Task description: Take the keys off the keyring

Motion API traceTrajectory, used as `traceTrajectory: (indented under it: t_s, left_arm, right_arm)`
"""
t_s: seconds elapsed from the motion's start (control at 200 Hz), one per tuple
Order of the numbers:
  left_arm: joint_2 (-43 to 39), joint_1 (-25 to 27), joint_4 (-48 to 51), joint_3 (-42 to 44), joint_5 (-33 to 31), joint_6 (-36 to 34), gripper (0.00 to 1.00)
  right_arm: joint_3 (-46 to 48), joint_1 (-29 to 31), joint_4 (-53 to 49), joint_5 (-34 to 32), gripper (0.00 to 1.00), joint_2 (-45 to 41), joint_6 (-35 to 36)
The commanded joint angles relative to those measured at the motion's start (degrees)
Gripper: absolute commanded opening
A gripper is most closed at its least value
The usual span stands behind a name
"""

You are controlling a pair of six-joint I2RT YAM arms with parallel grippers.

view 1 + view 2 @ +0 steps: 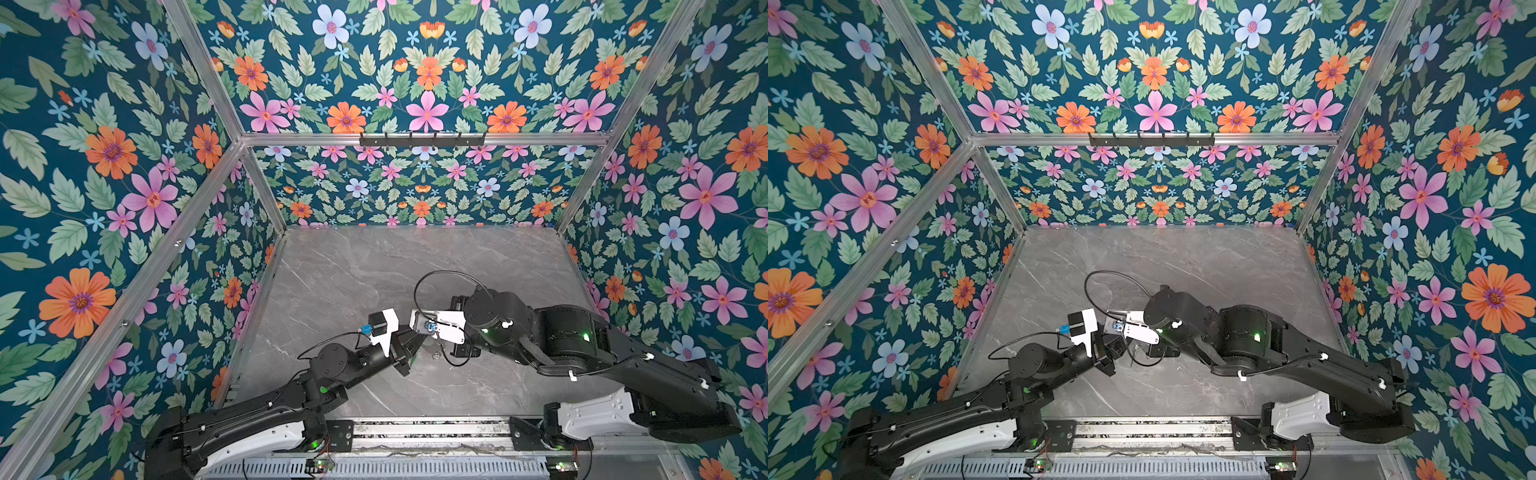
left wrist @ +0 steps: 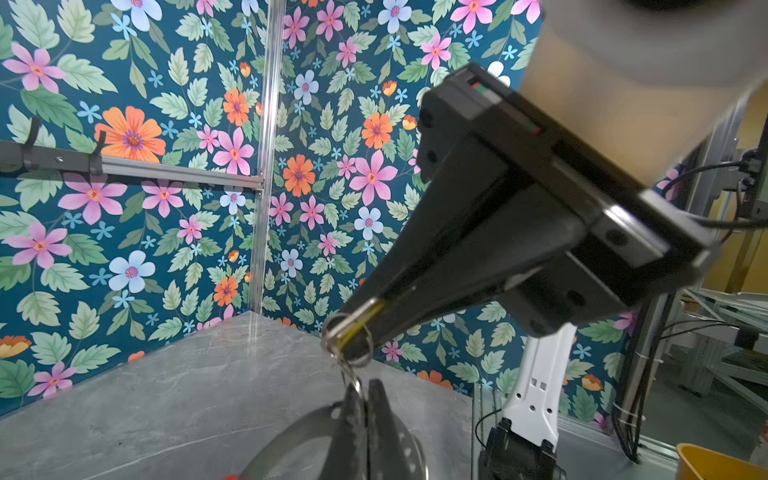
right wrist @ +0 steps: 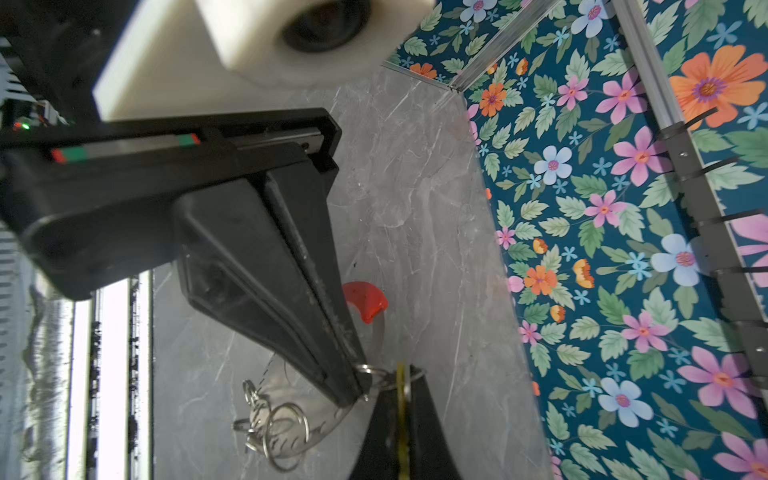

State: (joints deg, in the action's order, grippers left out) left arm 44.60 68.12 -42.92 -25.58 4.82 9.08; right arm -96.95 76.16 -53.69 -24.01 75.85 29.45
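**Status: yellow key tag gripped, not yet separated**

1. Position. In both top views the two arms meet well above the table (image 1: 374, 270), near its front middle. The contact point is hidden there by the arms, so the wrist views are used for detail.

2. Right claw (image 2: 353, 322). It is closed narrowly on the yellow key tag (image 3: 400, 382), which sits edge-on between the fingers. A small split ring (image 2: 326, 336) hangs at the free end of the tag, just beyond the fingertips.

3. Left claw (image 3: 360, 388). It is closed tightly on thin metal at the point where the hoop (image 3: 379, 334) passes its tips. The grip appears to be on the hoop itself, but the small ring lies so close that this is a judgement. The red sleeve (image 3: 365, 305) sits further along the arc, clear of both claws.

4. Progress. The split ring bridges the gap between the two claw tips, so the yellow tag is judged to be attached. Neither the separation of this tag nor its release is done.

5. Remaining items. A bunch of small silver rings (image 3: 276, 419) lies below the left claw. Whether it rests on the table or hangs from the hoop cannot be told. No other tag is visible in any view.
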Motion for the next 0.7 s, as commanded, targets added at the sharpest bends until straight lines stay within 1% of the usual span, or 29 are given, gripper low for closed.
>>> traceTrajectory:
  t_s: [0.0,0.39,0.48,0.695]
  left_arm:
    - [-0.91,0.27,-2.67,0.56,7.49,-1.87,0.0]
    - [-2.5,0.29,-5.32,2.96,7.91,-3.87,0.0]
    - [-2.7,0.27,-5.8,3.23,8.26,-4.16,0.0]
    - [-3.8,0.33,-6.0,3.92,8.63,-4.16,0.0]
  right_arm:
    - [-0.58,1.73,12.18,-2.59,0.06,1.77,3.12]
    - [-1.49,4.89,14.29,-6.82,0.07,3.7,6.32]
    - [-1.4,6.14,15.17,-9.46,0.08,4.61,8.43]
    - [-1.55,6.94,16.18,-11.15,0.13,5.36,10.18]
